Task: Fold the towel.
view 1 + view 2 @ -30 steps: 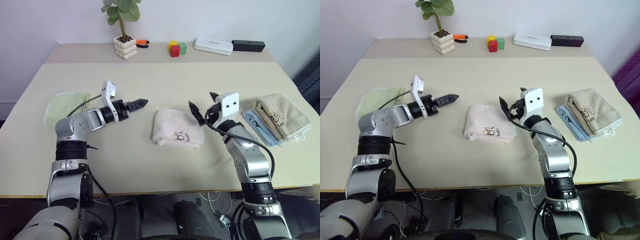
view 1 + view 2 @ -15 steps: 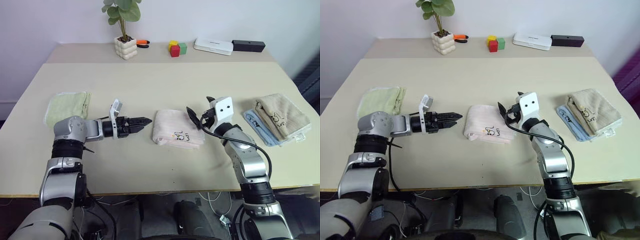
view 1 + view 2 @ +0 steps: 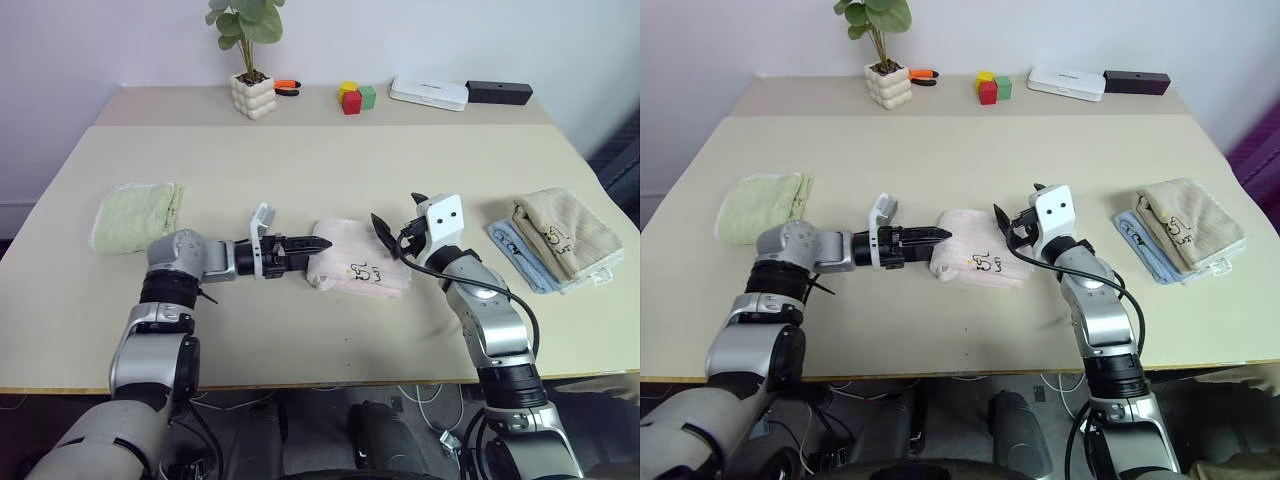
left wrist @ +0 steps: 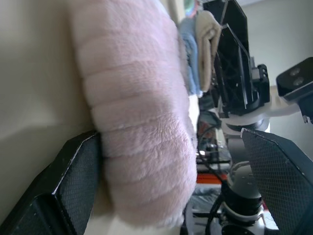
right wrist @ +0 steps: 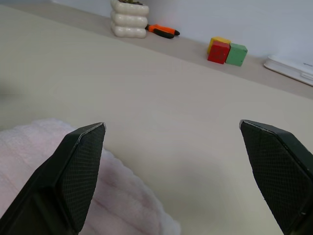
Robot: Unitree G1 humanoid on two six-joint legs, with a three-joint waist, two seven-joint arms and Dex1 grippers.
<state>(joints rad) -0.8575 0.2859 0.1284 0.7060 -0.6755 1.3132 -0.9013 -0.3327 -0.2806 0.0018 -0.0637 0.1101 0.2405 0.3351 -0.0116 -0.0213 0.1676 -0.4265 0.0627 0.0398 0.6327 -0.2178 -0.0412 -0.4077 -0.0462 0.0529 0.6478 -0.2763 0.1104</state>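
Two grippers at folded towel (image 3: 355, 256), mid-table (image 3: 320, 170). Left gripper (image 3: 312, 245) at towel's left edge, fingers apart around fold. Right gripper (image 3: 398, 222) at right edge, fingers apart, empty.

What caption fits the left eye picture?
Two open pincers, left and right, flank a folded pink towel.

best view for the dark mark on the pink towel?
The left eye view: the whole folded pink towel lies in sight and its dark mark faces the camera. The right eye view shows it about as well. The left wrist view gives only fluffy folds up close, the right wrist view just a corner; no mark in either.
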